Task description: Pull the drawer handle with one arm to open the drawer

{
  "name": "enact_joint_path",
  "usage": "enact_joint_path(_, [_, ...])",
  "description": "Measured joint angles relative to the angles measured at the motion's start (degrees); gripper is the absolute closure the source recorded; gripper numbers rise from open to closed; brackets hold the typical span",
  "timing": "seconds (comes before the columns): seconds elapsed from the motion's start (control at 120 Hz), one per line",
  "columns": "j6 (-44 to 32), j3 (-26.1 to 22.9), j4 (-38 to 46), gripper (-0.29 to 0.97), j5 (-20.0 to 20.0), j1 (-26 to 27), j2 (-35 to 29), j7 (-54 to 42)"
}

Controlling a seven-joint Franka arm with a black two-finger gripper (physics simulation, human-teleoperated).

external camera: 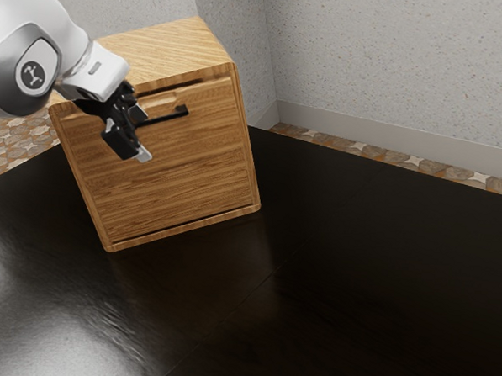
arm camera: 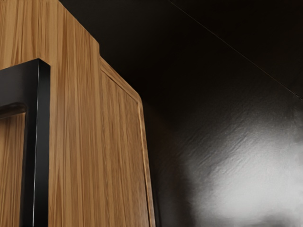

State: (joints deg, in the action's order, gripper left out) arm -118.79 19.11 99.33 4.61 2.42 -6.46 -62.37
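A dark, glossy table (external camera: 330,293) spreads over most of the exterior view, lit by a pale sheen at its lower left. On it, in the upper left of the frame, stands a wooden cabinet (external camera: 184,176), turned at a slant. The white arm (external camera: 30,58) comes in from the upper left corner. The drawer (external camera: 201,94) fills nearly the whole of the cabinet's front, with a thin dark gap above it. Its black handle (external camera: 166,113) lies level across it. The pincer (external camera: 134,130) sits at the handle's left end; whether it is spread or pinching the bar cannot be told. In the wrist view, the handle (arm camera: 35,142) stands close against the wood grain.
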Motion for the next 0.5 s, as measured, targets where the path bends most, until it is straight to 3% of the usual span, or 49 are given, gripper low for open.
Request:
enact_joint_path(0.167, [0.2, -5.1, 7.7, 0.0, 0.0, 0.4, -10.8, 0.0])
enact_joint_path(0.275, [2.2, -6.4, 8.2, 0.0, -0.3, 0.4, -18.8, 0.2])
enact_joint_path(0.4, [12.4, -8.3, 0.4, 0.0, -3.1, 0.5, -17.2, 4.3])
enact_joint_path(0.5, [22.3, -15.3, -9.3, 0.0, -6.5, 0.5, -10.7, 9.7])
